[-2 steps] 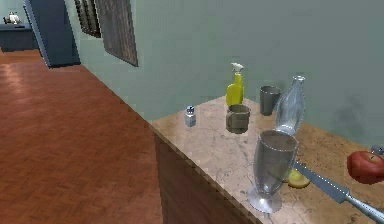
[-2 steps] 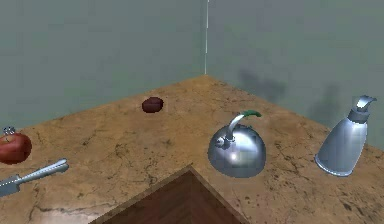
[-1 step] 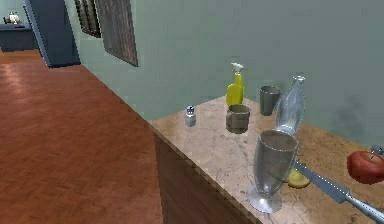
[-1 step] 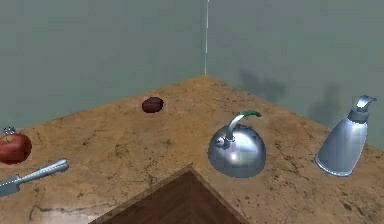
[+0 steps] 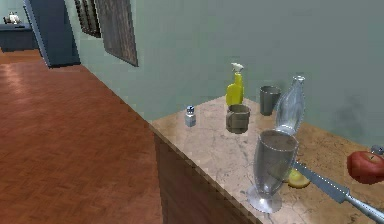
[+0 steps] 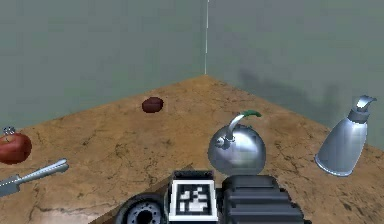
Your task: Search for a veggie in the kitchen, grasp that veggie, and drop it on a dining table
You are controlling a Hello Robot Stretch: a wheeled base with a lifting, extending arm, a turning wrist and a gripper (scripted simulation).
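Counter point(image 5: 205, 140): You are looking at a brown stone-patterned top running along a green wall; every item below is resting on it.
Wine glass point(image 5: 272, 165): It is standing upright nearest the forward view's bottom edge. The counter is showing through its bowl; you cannot tell its contents.
Glass bottle point(image 5: 291, 103): It is standing upright just behind the wine glass. It is clear, and its contents cannot be told.
Grey cups: One point(image 5: 269, 98) is standing beside the yellow spray bottle point(image 5: 235, 88), the other point(image 5: 238, 118) just in front of that bottle. The nearer cup's mouth is showing dark; neither cup's contents can be told.
Shaker point(image 5: 190, 116): It is standing alone, small and upright, toward the counter's edge.
Kettle point(image 6: 237, 147): It is sitting, silver and round-bodied under a curved handle, just beyond the arm's white marker square point(image 6: 193, 198). Its inside is hidden.
Silver cone-shaped vessel point(image 6: 347, 140): It is standing upright at the arm side view's right, well apart from the kettle.
Knife point(image 5: 335, 190): It is lying flat near the wine glass's foot.
Task item: A red round item point(image 5: 365, 165) with a small stalk is lying just beside the knife. A dark oval lump point(image 6: 152, 104) is lying farther out, toward the wall. You cannot tell which one is the veggie.
Gripper point(image 6: 143, 212): Its dark body is showing at the arm side view's bottom edge, left of the marker. You cannot make out the fingers' state, nor whether it is holding anything.
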